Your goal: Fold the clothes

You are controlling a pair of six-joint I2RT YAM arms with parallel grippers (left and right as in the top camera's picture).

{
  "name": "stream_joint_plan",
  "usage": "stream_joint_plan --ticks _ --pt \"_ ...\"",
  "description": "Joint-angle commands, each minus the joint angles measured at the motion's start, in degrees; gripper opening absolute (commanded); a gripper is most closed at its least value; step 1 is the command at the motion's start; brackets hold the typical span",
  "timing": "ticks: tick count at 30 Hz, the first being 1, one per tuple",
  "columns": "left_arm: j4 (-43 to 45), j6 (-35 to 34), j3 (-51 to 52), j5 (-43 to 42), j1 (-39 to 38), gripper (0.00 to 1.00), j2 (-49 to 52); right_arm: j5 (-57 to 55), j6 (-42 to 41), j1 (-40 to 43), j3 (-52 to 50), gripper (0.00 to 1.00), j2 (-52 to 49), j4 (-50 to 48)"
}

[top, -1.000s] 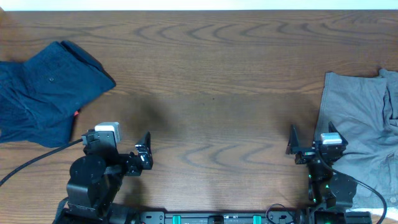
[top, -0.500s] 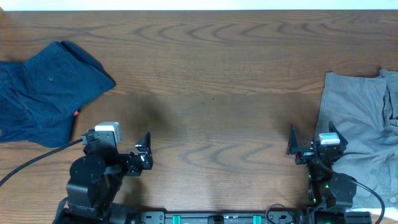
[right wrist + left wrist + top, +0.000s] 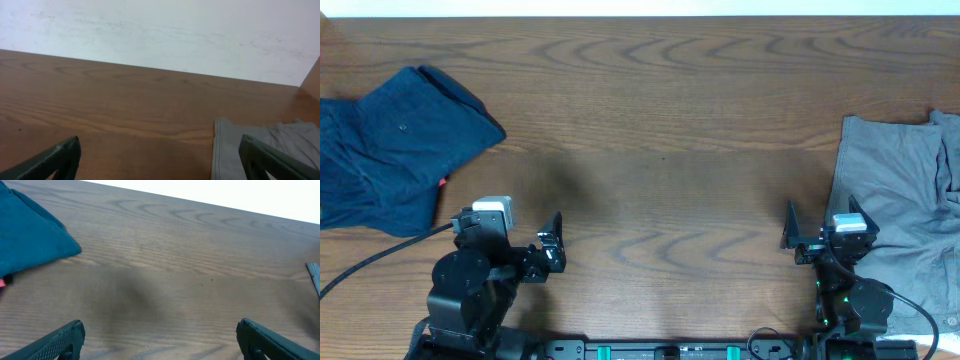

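Note:
A dark blue garment (image 3: 390, 150) lies crumpled at the table's left edge; its corner shows in the left wrist view (image 3: 30, 235). A grey garment (image 3: 905, 200) lies spread at the right edge; its hem shows in the right wrist view (image 3: 235, 145). My left gripper (image 3: 552, 240) is open and empty near the front left, right of the blue garment; its fingers show in the left wrist view (image 3: 160, 335). My right gripper (image 3: 790, 228) is open and empty near the front right, just left of the grey garment; its fingers show in the right wrist view (image 3: 160, 155).
The wooden table (image 3: 660, 130) spans the view with a white wall (image 3: 150, 30) behind its far edge. A black cable (image 3: 370, 262) runs from the left arm's wrist camera toward the front left. A small red item (image 3: 444, 182) peeks from under the blue garment.

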State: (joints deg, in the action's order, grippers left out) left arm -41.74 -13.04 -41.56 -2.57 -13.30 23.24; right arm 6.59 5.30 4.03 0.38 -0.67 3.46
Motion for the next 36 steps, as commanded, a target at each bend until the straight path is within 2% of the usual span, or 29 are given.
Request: stream_joint_plan --ticks 1,6,11,15,20,27,36 --pt "0.17 0.76 0.22 0.66 -0.17 0.98 0.02 -0.17 0.98 -0.35 -0.09 0.99 0.39 0.22" --pt "-0.2 0.81 0.22 0.68 0.09 0.98 -0.2 -0.17 0.98 -0.35 -0.07 0.99 0.39 0.22" --pt "-7.26 2.23 0.7 2.91 3.41 0.98 -1.64 -0.17 0.98 -0.35 -0.09 0.99 0.39 0.22" --pt "-5.77 3.02 4.9 5.09 5.46 0.98 -5.86 -0.17 0.98 -0.35 -0.07 0.99 0.39 0.22" --pt "0.5 2.99 13.92 8.2 7.72 0.98 -13.79 -0.17 0.98 -0.35 -0.07 0.99 0.39 0.22" --pt "12.72 4.11 26.47 8.11 10.38 0.98 -23.26 -0.17 0.98 -0.35 -0.07 0.99 0.39 0.22" --pt "33.62 13.31 37.48 5.75 10.51 0.98 -23.15 -0.17 0.98 -0.35 -0.07 0.99 0.39 0.22"
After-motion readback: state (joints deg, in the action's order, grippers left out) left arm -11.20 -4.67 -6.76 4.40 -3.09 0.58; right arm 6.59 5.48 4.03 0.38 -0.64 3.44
